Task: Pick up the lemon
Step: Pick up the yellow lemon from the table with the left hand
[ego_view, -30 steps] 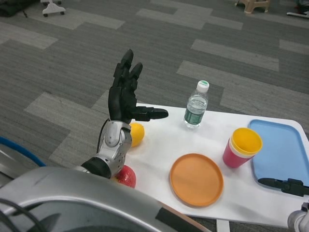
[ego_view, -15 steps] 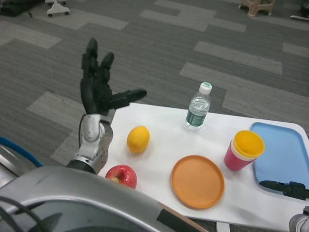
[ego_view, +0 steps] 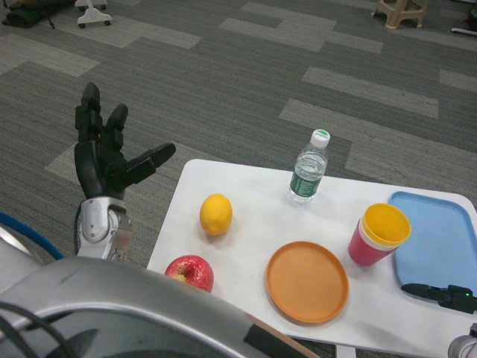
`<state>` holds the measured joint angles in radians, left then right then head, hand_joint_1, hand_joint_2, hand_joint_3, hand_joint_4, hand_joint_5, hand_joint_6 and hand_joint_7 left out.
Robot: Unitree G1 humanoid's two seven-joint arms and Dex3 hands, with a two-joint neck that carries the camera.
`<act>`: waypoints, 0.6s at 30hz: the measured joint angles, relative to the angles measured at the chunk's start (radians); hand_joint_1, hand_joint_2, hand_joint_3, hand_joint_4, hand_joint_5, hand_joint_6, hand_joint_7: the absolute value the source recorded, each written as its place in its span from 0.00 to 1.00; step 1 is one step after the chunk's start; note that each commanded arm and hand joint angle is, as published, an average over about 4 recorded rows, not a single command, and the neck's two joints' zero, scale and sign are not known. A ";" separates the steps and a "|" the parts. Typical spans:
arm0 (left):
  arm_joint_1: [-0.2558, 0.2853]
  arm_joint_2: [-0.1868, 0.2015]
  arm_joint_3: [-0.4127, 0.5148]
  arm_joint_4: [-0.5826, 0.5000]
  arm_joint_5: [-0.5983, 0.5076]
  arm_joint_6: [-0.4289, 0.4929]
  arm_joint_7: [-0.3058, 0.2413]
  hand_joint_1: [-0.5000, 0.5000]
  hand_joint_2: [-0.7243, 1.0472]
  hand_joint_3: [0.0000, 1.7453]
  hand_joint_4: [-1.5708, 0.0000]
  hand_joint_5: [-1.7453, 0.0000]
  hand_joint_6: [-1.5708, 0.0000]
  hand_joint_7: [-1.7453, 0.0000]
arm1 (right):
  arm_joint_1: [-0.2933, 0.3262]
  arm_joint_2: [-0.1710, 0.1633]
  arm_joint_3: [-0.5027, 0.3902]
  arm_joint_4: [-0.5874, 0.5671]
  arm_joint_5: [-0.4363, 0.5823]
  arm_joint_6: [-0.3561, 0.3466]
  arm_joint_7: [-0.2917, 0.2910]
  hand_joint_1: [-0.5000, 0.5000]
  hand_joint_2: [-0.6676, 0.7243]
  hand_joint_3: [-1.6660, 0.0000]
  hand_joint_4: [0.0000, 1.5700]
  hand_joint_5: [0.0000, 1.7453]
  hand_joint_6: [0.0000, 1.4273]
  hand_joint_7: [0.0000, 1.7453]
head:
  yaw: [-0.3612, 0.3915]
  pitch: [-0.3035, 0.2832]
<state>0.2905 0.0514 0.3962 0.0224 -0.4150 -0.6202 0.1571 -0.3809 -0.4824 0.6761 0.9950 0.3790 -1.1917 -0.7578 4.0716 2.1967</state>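
**Lemon on the table, left hand raised off its edge**

Nearest the lemon, an apple lies in front of it and an orange plate to its right-front. The right hand, only partly visible, cannot be judged. Left of the lemon, beyond the table edge, the left hand is raised, fingers spread wide, empty. A bottle stands behind, to the right.

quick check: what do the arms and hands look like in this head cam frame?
Left hand: black, segmented fingers, matte plastic look, on a silver metallic forearm with rounded casing. Right hand: black fingers and a bit of silver wrist show at the frame's lower right edge. No markings legible.
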 measured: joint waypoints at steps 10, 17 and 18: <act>0.054 0.078 0.076 -0.005 -0.071 0.409 -0.416 1.00 0.76 0.05 1.00 0.65 0.95 0.84 | -0.001 -0.005 0.033 0.039 0.012 0.000 -0.002 0.38 0.73 1.00 0.22 0.00 0.00 0.00 | -0.020 -0.030; -0.005 0.150 0.055 0.067 -0.068 0.470 -0.548 1.00 0.79 0.05 1.00 0.65 0.97 0.84 | -0.010 -0.009 0.055 0.055 0.017 0.000 -0.004 0.38 0.73 1.00 0.22 0.00 0.00 0.00 | -0.030 -0.047; -0.018 0.158 0.047 0.085 -0.068 0.476 -0.565 1.00 0.78 0.05 1.00 0.65 0.97 0.84 | -0.013 -0.009 0.057 0.056 0.018 0.000 -0.004 0.38 0.73 1.00 0.22 0.00 0.00 0.00 | -0.033 -0.049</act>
<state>0.2725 0.2092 0.4431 0.1069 -0.4829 -0.1441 -0.4081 -0.3939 -0.4919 0.7327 1.0509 0.3969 -1.1914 -0.7614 4.0387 2.1480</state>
